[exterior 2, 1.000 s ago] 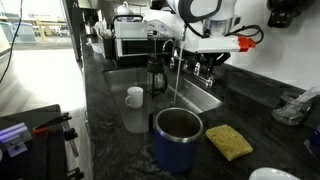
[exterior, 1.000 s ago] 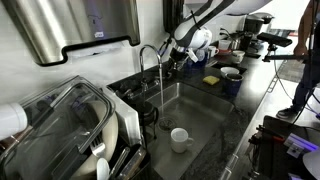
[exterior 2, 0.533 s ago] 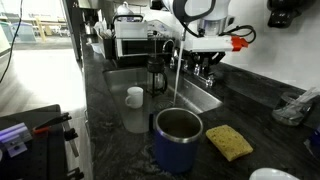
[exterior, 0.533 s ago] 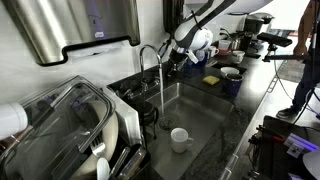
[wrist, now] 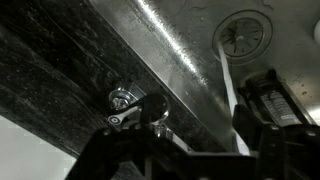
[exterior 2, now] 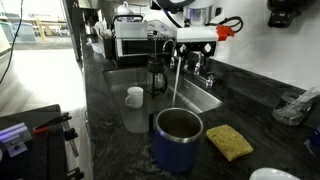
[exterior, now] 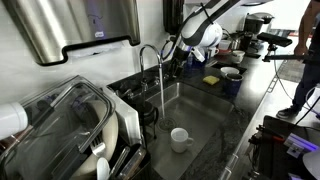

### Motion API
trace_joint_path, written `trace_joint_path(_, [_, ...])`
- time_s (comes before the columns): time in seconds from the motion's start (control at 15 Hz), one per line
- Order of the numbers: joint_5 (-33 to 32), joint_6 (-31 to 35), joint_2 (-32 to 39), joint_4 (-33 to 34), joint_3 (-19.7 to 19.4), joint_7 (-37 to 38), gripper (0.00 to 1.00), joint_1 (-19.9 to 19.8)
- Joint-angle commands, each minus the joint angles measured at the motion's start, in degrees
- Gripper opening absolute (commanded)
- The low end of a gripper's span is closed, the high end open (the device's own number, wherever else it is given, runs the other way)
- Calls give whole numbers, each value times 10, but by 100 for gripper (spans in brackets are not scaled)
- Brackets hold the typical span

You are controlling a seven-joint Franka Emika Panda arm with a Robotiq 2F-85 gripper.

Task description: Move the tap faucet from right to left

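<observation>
The tap faucet (exterior: 147, 52) is a slim chrome gooseneck behind the steel sink (exterior: 200, 110). In both exterior views its spout arches over the basin and water runs from it. In an exterior view the spout (exterior 2: 178, 58) hangs just beside my gripper (exterior 2: 197, 58). My gripper (exterior: 183, 52) hovers close behind the arch and looks apart from it. The wrist view is dark: the faucet base (wrist: 126, 98) lies at centre left, a pale streak (wrist: 232, 100) runs past the right finger (wrist: 268, 105), and my gripper (wrist: 190, 150) stands open with nothing clamped.
A white mug (exterior: 179, 138) stands in the basin. A dark metal cup (exterior 2: 178, 135) and a yellow sponge (exterior 2: 229, 141) sit on the black counter. A dish rack (exterior: 80, 120) holds plates beside the sink. A coffee pot (exterior 2: 157, 72) stands in the sink, near the faucet.
The jaws have spread open and the gripper has lifted a little from the faucet's arch. The spout and its water stream stay where they were.
</observation>
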Motion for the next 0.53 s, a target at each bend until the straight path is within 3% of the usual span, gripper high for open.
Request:
trace_joint_path(0.0, [-48, 92, -72, -78, -43, 87, 100, 33])
trace_joint_path(0.2, [-128, 164, -122, -118, -87, 179, 100, 48])
trace_joint_path(0.27, [-156, 158, -138, -126, -98, 202, 100, 47])
trace_joint_path(0.33, [-158, 113, -156, -126, -96, 190, 100, 43])
trace_joint_path(0.47, [-99, 15, -185, -121, -69, 116, 100, 26])
